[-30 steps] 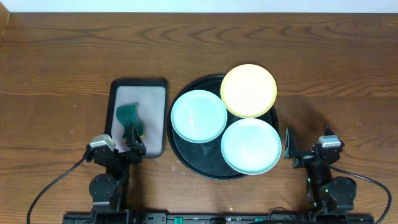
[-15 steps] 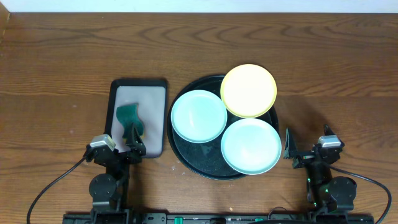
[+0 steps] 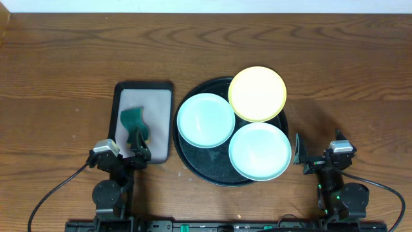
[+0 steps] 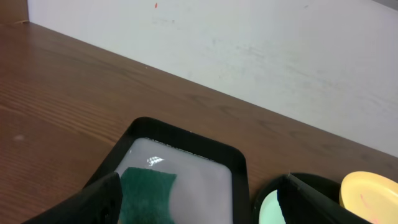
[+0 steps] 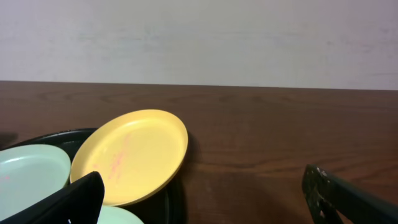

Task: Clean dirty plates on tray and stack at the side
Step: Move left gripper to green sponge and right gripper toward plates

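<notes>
Plates, three in number, all lie on the round black tray [image 3: 207, 169]; none is stacked at the side yet. The yellow plate [image 3: 257, 94] sits at the far edge of the black tray and hangs over its rim. In the right wrist view it looks tilted, with faint pinkish marks on its face. One green plate [image 3: 206, 120] lies in the left part of the black tray, and the other green plate [image 3: 260, 151] lies at the near right. The three plates touch or slightly overlap each other.

The left gripper [image 4: 202, 180] has its jaws spread wide and holds nothing. Ahead of these jaws is a grey tray [image 3: 154, 103] with a green sponge [image 3: 133, 122] on it. The sponge is just in front of the left finger, and the black tray begins beyond the right finger.

The right gripper [image 5: 202, 174] also has its jaws wide apart and empty. The yellow plate is ahead of its left finger, and the wooden table [image 3: 347, 77] is ahead of its right finger. Both grippers are raised above the near edge of the table and touch no plate.
</notes>
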`<state>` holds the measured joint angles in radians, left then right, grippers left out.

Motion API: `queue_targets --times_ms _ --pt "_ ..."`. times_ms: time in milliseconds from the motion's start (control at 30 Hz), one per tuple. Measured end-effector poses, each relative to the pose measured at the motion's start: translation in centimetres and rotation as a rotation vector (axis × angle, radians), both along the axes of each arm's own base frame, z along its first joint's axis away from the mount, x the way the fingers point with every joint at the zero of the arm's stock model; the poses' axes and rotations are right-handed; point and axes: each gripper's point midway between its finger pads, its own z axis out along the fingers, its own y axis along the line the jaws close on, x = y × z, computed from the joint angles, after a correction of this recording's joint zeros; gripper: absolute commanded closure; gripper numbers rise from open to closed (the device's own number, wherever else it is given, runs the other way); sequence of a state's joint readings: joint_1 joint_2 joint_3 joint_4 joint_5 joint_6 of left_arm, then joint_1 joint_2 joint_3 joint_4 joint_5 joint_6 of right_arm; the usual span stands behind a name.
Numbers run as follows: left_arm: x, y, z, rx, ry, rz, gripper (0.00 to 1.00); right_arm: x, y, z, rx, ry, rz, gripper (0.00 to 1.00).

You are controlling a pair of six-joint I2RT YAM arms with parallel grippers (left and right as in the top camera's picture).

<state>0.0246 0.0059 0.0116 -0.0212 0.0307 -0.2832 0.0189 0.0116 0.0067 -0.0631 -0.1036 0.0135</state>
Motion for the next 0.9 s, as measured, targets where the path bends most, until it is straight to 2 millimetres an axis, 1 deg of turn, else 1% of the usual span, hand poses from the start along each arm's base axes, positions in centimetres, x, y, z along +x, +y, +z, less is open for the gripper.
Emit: queue_targets --times_ms 900 --pt "0.00 -0.01 -0.01 0.000 0.000 0.000 0.20 -0.01 0.18 0.14 0.001 -0.006 0.011 0.01"
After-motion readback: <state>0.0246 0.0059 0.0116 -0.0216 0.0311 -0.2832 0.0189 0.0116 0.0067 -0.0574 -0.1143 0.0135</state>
